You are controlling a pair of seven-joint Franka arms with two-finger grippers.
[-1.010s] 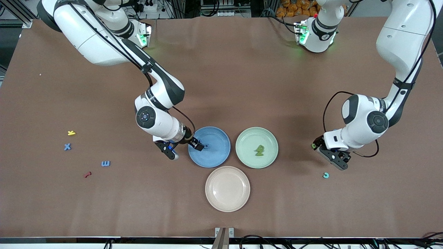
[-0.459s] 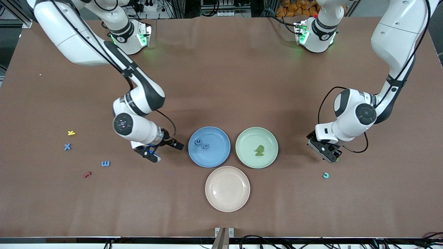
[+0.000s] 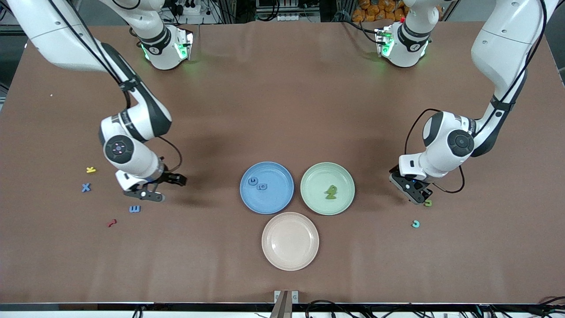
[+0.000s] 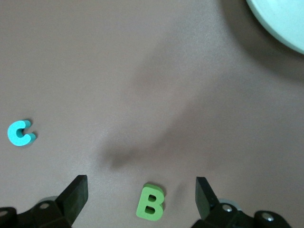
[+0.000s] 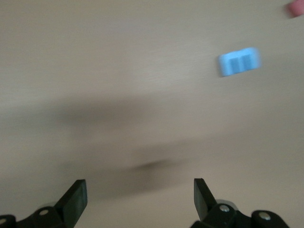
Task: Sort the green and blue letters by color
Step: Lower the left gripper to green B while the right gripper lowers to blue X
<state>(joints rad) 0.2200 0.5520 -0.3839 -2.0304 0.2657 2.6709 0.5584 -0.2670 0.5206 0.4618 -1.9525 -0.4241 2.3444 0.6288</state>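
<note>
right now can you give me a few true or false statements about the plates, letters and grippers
1. The blue plate holds two blue letters. True.
2. The green plate has nothing on it. False: a green letter lies on it.
3. The left gripper is open over a green letter B on the table. True.
4. The right gripper is shut on a blue letter. False: it is open and holds nothing, above the table near a blue letter E.
5. The pink plate holds a red letter. False: the pink plate holds no letter; the red letter lies on the table.
</note>
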